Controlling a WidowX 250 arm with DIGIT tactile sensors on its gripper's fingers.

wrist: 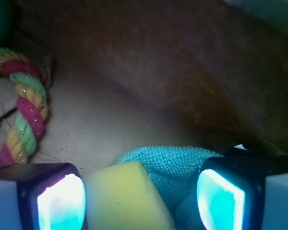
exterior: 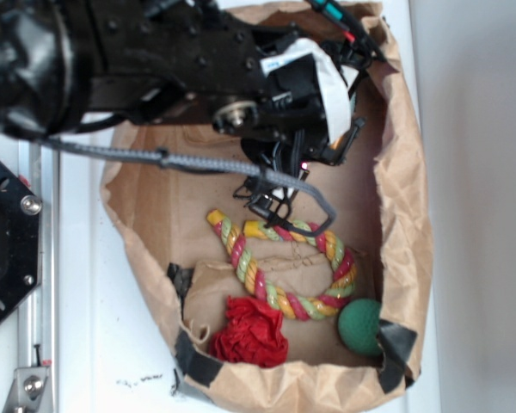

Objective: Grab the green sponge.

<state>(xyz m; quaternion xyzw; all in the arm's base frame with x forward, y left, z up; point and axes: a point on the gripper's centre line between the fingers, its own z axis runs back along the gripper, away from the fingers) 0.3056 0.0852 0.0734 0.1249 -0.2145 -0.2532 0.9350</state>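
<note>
The green sponge [wrist: 182, 165], a pale yellow-green foam block, lies on the brown paper floor in the wrist view, beside a teal textured cloth. My gripper [wrist: 141, 201] is open and low over both. Its left finger [wrist: 57, 201] is beside the sponge. Its right finger [wrist: 223, 199] is at the cloth's right edge. In the exterior view the gripper [exterior: 271, 200] reaches down into the paper bag [exterior: 404, 172], and the arm hides the sponge there.
A multicoloured rope ring [exterior: 284, 267] lies in the bag's middle and shows at the wrist view's left [wrist: 26, 110]. A dark green ball [exterior: 361, 325] and a red ruffled toy [exterior: 251, 331] sit at the near end. The bag's walls rise all around.
</note>
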